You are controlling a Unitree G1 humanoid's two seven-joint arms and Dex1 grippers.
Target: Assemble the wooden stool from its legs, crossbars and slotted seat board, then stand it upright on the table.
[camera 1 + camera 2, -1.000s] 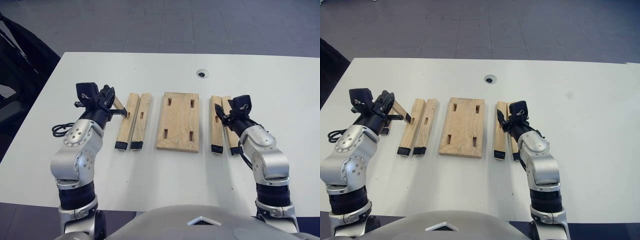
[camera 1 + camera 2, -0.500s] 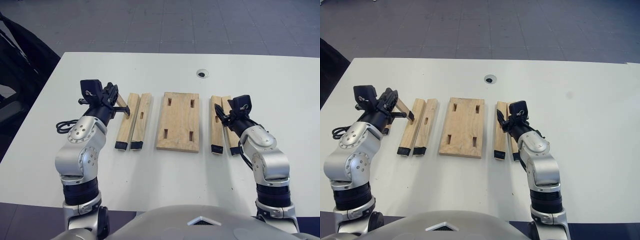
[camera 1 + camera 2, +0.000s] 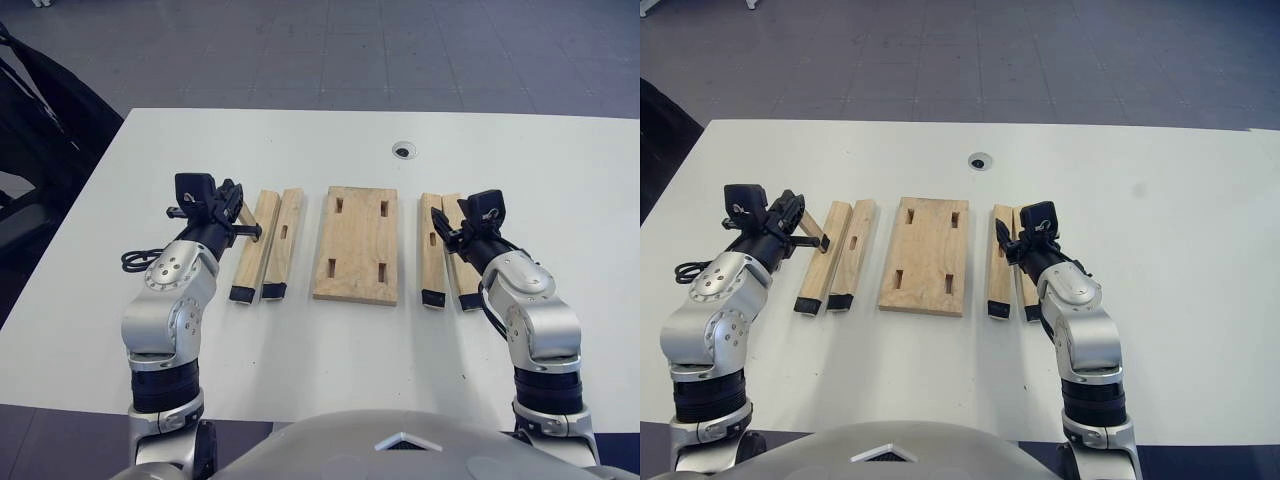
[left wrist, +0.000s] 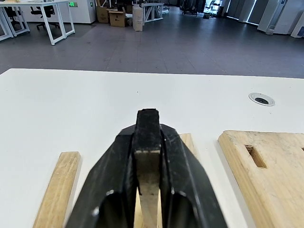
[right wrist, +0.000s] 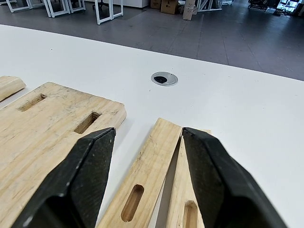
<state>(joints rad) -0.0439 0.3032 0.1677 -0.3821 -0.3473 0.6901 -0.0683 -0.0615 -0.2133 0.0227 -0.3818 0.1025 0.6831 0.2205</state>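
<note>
Left wrist view, left pincer (image 4: 148, 134) clamping crossbar (image 4: 147, 168), right pincer (image 5: 148, 135) spread above legs (image 5: 151, 156)

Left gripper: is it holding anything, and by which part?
Yes. The left gripper is shut on a crossbar, clamping its black-tipped upper end, with the wooden shaft hanging down.

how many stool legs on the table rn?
4. The outer left leg and inner left leg lie side by side left of the seat board; inner right leg and outer right leg right of it, beneath the open right pincer. None seems fully hidden.
</note>
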